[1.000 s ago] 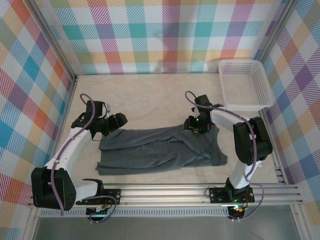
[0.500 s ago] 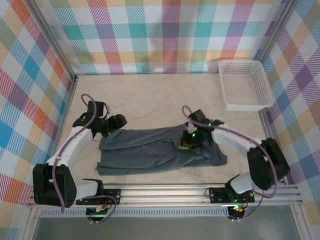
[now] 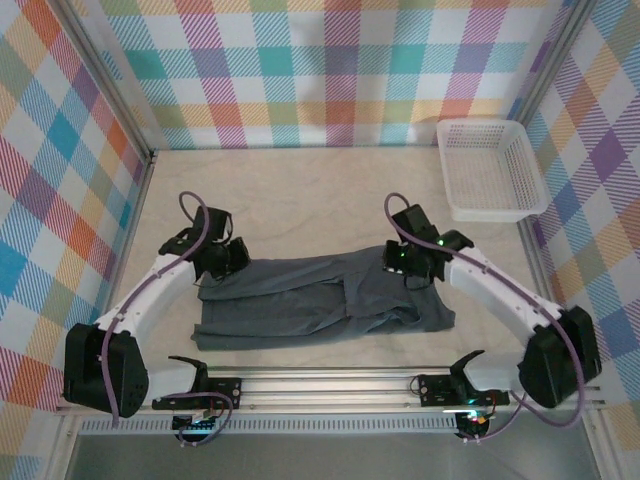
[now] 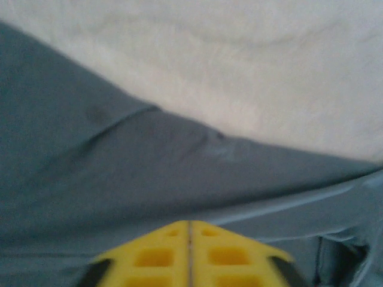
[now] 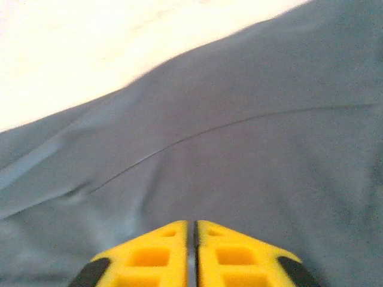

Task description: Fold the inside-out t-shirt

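Here the left tool (image 4: 190,230) and right tool (image 5: 192,230) hover closed above the t-shirt (image 3: 300,300), outside the basket (image 3: 480,123).

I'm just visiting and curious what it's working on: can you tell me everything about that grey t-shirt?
The t-shirt is plain dark blue-grey soft cloth with no print. It lies spread sideways on the pale table, creased, with a layer folded over near its middle. The left gripper and right gripper, both shut, hover above its far corners.
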You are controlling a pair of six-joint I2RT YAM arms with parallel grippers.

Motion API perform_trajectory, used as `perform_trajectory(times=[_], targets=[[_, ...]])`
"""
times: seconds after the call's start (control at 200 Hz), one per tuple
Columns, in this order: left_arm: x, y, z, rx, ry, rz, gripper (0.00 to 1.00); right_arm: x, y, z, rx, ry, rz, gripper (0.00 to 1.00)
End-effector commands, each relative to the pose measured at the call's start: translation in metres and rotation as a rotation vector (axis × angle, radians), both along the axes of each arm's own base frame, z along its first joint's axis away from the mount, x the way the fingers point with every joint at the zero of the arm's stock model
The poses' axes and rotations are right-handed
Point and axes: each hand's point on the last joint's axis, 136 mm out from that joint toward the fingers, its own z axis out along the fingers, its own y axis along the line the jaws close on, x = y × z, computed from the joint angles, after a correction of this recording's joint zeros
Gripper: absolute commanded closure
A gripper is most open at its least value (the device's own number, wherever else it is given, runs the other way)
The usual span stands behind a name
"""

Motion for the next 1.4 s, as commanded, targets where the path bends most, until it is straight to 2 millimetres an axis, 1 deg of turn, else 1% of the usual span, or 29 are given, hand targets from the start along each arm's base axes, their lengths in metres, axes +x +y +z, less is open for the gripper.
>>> perform_trajectory(times=[0.0,0.115,0.23,0.36,0.455,0.555,0.655,0.71,0.765,0.81,0.85,0.955,0.96,1.01,1.04,1.045,1.07,1.075,1.085,1.16,1.205,1.28,1.29,1.305,1.315,1.325,1.35,1.355,1.4], targets=[[-0.012,0.007,-0.021,0.062,0.107,0.087,1.00,0.003,-0.047,-0.035,-0.186,0.101,-0.081,1.00],[-0.004,-0.001,-0.039,0.029,0.145,0.131,1.00,0.013,-0.049,-0.062,-0.186,0.212,-0.072,1.00],[0.002,0.000,-0.065,0.060,0.239,0.177,1.00,0.021,-0.042,-0.080,-0.193,0.255,-0.042,1.00],[0.014,0.001,-0.090,0.094,0.306,0.237,1.00,0.023,-0.039,-0.093,-0.194,0.296,-0.045,1.00],[0.032,0.000,-0.107,0.105,0.326,0.268,1.00,0.023,-0.036,-0.096,-0.181,0.316,-0.062,1.00],[0.066,0.008,-0.120,0.132,0.314,0.310,1.00,0.025,-0.026,-0.098,-0.128,0.325,-0.059,1.00],[0.123,0.014,-0.127,0.112,0.272,0.352,1.00,0.024,-0.009,-0.102,-0.057,0.360,-0.026,1.00],[0.161,0.011,-0.127,0.076,0.243,0.357,1.00,0.016,0.005,-0.110,0.008,0.409,-0.005,1.00],[0.195,0.010,-0.125,0.061,0.212,0.356,1.00,0.002,0.024,-0.118,0.070,0.470,0.012,1.00],[0.224,0.008,-0.120,0.052,0.168,0.346,1.00,-0.012,0.046,-0.123,0.127,0.513,0.058,1.00],[0.254,0.004,-0.108,0.039,0.108,0.325,1.00,-0.026,0.068,-0.124,0.169,0.548,0.113,1.00],[0.310,-0.008,-0.091,-0.009,-0.003,0.274,1.00,-0.066,0.133,-0.117,0.251,0.630,0.309,1.00],[0.310,-0.008,-0.094,-0.008,0.004,0.269,1.00,-0.069,0.136,-0.117,0.254,0.632,0.324,1.00],[0.330,-0.018,-0.083,-0.054,-0.043,0.240,1.00,-0.092,0.172,-0.109,0.299,0.657,0.472,1.00],[0.339,-0.024,-0.075,-0.082,-0.068,0.220,1.00,-0.104,0.190,-0.105,0.305,0.666,0.552,0.99],[0.342,-0.025,-0.069,-0.091,-0.083,0.217,1.00,-0.109,0.195,-0.105,0.303,0.670,0.575,0.99],[0.346,-0.030,-0.066,-0.109,-0.091,0.205,1.00,-0.116,0.206,-0.104,0.291,0.669,0.626,0.98],[0.348,-0.031,-0.061,-0.115,-0.103,0.203,1.00,-0.116,0.206,-0.104,0.291,0.669,0.626,0.98],[0.348,-0.032,-0.062,-0.120,-0.101,0.199,1.00,-0.118,0.210,-0.105,0.284,0.669,0.645,0.98],[0.354,-0.042,-0.036,-0.178,-0.145,0.160,1.00,-0.124,0.229,-0.099,0.235,0.655,0.744,0.98],[0.351,-0.048,-0.019,-0.206,-0.167,0.122,1.00,-0.118,0.237,-0.087,0.251,0.611,0.762,0.97],[0.338,-0.054,0.018,-0.240,-0.225,0.054,0.88,-0.104,0.247,-0.052,0.342,0.496,0.775,0.91],[0.336,-0.054,0.019,-0.243,-0.228,0.048,0.86,-0.103,0.247,-0.048,0.351,0.481,0.775,0.90],[0.334,-0.054,0.034,-0.254,-0.258,0.036,0.84,-0.100,0.247,-0.041,0.364,0.455,0.772,0.88],[0.330,-0.054,0.037,-0.259,-0.261,0.031,0.83,-0.097,0.246,-0.038,0.366,0.440,0.767,0.86],[0.328,-0.053,0.046,-0.267,-0.281,0.023,0.81,-0.095,0.245,-0.033,0.372,0.420,0.765,0.85],[0.317,-0.052,0.050,-0.290,-0.289,0.009,0.78,-0.089,0.239,-0.027,0.367,0.380,0.742,0.80],[0.317,-0.053,0.057,-0.298,-0.307,0.005,0.77,-0.087,0.238,-0.026,0.365,0.372,0.736,0.79],[0.297,-0.047,0.072,-0.349,-0.343,0.000,0.65,-0.074,0.223,-0.020,0.337,0.302,0.675,0.72]])
